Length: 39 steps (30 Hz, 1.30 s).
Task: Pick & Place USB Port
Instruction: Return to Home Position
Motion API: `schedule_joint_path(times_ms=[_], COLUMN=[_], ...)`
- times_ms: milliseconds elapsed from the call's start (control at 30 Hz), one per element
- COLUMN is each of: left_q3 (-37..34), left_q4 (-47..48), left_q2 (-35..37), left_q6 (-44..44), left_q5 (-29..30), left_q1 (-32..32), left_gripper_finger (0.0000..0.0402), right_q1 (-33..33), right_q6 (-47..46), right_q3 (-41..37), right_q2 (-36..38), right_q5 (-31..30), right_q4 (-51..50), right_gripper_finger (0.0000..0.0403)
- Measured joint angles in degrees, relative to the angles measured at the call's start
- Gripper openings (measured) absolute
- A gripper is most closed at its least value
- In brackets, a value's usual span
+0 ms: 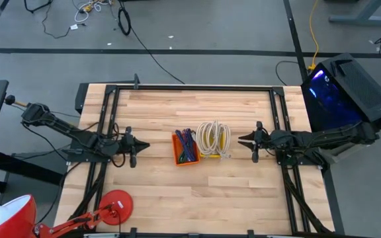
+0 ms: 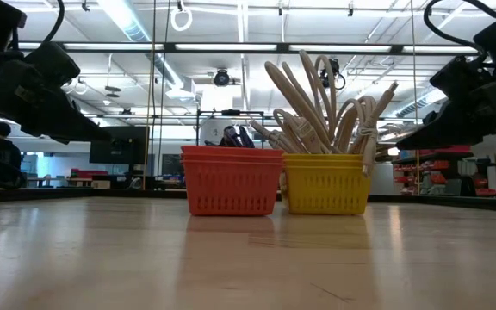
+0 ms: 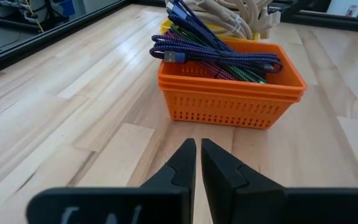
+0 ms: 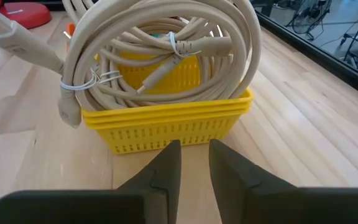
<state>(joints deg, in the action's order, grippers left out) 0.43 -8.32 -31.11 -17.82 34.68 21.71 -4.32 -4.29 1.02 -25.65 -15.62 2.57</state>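
The light wooden worktop (image 1: 157, 205) carries two baskets side by side at centre. The left tool (image 1: 132, 149), fingers almost closed, and the right tool (image 1: 254, 142), fingers slightly parted, flank them well apart, both empty, apparently parked clear. The orange plastic basket (image 1: 185, 149) holds braided blue-purple USB cables (image 3: 216, 53). The yellow plastic basket (image 2: 325, 185) holds coiled beige cables (image 1: 211, 137), so each type is kept separate.

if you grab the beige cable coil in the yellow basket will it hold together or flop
The beige cable coil would probably keep its loop shape, since ties bind it. Its loose plug end would likely dangle. It overhangs the light-looking yellow basket, so a snag might tip or drag the basket.
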Motion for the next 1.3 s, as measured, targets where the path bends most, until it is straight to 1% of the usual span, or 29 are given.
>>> schedule_joint_path(times_ms=[167, 233, 333, 533, 633, 733, 833, 900, 1000, 1100, 1167, 1300], left_q3=[0.0, 0.0, 0.0, 0.0, 0.0, 0.0, 0.0, 0.0, 0.0, 0.0, 0.0, 0.0], left_q4=[0.1, 0.8, 0.4, 0.4, 0.3, 0.4, 0.3, -0.3, -0.7, -0.8, -0.6, -0.5], left_q2=[0.1, 1.8, 6.3, 19.8, 25.0, 28.5, 31.2, 31.1, 31.1, 31.1, 31.1, 31.1], left_q6=[0.0, 0.0, 0.0, 0.0, 0.0, 0.0, 0.0, 0.0, 0.0, 0.0, 0.0, 0.0], left_q5=[0.0, 0.0, -0.4, -0.5, -0.5, -0.5, -0.5, -0.4, -0.4, 0.0, -0.1, 0.0], left_q1=[0.0, -0.2, -1.3, -5.0, -7.4, -10.1, -13.3, -15.3, -17.1, -17.4, -17.4, -17.4], left_gripper_finger=[0.0028, 0.0028, 0.0028, 0.0028, 0.0028, 0.0028, 0.0028, 0.0028, 0.0028, 0.0028, 0.0028, 0.0028], right_q1=[0.0, 0.0, 0.0, 0.0, 0.0, 0.0, 0.0, 0.0, 0.4, 1.2, 1.3, 1.9], right_q6=[0.0, -0.1, -0.2, -0.2, -0.2, -0.1, -0.1, -0.1, 0.0, 0.0, 0.0, 0.0], right_q3=[0.0, 0.0, 0.0, 0.0, 0.1, 0.0, 0.0, 0.1, 0.1, -0.1, -0.1, -0.1], right_q2=[0.0, 0.0, 0.0, 0.0, 0.4, 4.0, 11.9, 17.8, 24.9, 25.6, 25.6, 25.6], right_q5=[0.0, 0.0, 0.0, 0.0, 0.0, 0.1, 0.1, 0.0, 0.0, 0.4, -0.4, 0.0], right_q4=[0.0, 0.0, 0.0, 0.4, 0.2, 0.0, 0.0, 0.5, 1.4, 4.8, 8.0, 10.7], right_gripper_finger=[0.0084, 0.0084, 0.0084, 0.0084, 0.0084, 0.0084, 0.0084, 0.0084, 0.0084, 0.0084, 0.0084, 0.0084])
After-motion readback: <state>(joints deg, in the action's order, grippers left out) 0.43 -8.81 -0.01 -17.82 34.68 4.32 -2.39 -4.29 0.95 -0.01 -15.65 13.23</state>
